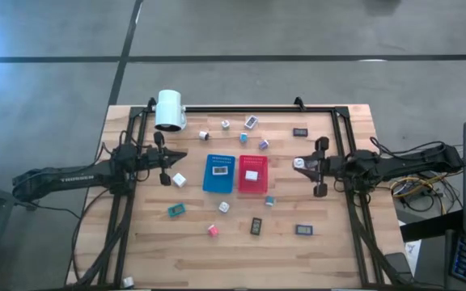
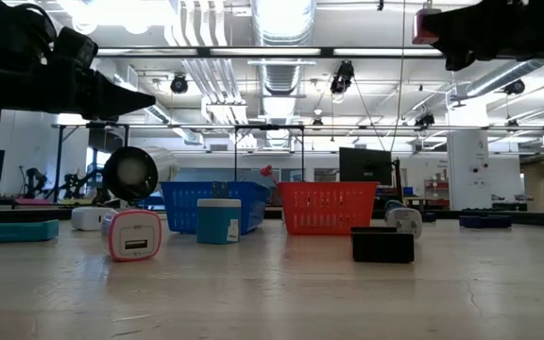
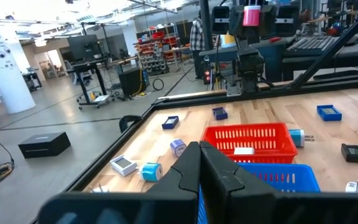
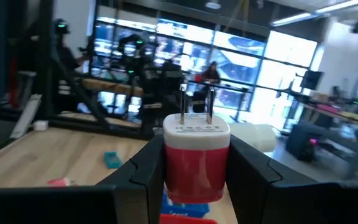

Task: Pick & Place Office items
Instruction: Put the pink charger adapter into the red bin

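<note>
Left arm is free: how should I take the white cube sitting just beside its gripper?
Probably come straight down on the white cube and pinch two opposite flat sides; it sits apart from other items, beside the shut left gripper, so open first.

A blue tray [image 1: 217, 173] and a red tray [image 1: 253, 174] sit side by side mid-table. Left of the blue tray hangs the left gripper [image 1: 181, 155], closed; right of the red tray, the right gripper [image 1: 297, 162] holds a small red and white charger [image 1: 298, 162]. A white cylinder [image 1: 170, 110] lies beyond the blue tray.
</note>
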Controlling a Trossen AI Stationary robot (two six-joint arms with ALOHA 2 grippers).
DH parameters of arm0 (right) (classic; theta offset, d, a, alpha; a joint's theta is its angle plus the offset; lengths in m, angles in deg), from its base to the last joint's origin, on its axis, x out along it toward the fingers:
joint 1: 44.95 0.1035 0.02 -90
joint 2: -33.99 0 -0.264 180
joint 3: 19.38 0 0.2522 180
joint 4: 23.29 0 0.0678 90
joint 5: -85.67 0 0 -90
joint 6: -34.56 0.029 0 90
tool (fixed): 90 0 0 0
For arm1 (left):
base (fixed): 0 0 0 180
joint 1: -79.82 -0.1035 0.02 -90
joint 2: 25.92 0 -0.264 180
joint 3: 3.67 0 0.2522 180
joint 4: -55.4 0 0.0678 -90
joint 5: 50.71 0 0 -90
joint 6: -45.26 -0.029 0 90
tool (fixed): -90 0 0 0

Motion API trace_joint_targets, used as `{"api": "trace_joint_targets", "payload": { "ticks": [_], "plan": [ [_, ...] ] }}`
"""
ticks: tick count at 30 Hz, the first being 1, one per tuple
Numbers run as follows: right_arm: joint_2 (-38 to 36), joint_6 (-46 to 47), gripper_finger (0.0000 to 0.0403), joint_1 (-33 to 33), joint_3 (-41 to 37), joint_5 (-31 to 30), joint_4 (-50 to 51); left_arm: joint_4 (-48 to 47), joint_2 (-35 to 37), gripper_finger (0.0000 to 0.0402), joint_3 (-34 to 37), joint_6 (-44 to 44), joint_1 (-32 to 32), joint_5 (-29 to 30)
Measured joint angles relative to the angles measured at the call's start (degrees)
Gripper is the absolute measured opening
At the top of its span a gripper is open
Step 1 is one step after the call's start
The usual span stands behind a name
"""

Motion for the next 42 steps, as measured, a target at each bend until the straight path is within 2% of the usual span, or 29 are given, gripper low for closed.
{"api": "trace_joint_targets", "payload": {
  "ticks": [5,23,26,42],
  "plan": [
    [-2.0,0.1,0.0123,0.0,-0.4,-1.2,0.1,0.0,0.0,0.0007,0.0,0.0,0.0,0.0],
    [-18.9,-2.8,0.0123,-1.0,-9.5,-3.3,0.4,0.0,0.0,0.0007,0.0,0.5,0.0,0.0],
    [-20.0,-2.9,0.0124,-1.6,-9.8,-5.7,1.8,0.0,0.0,0.0007,0.0,0.5,0.0,0.0],
    [-19.7,-2.3,0.0126,-2.8,-9.9,-5.7,4.2,0.0,0.0,0.0007,0.0,0.5,0.0,-0.1]
  ]
}}
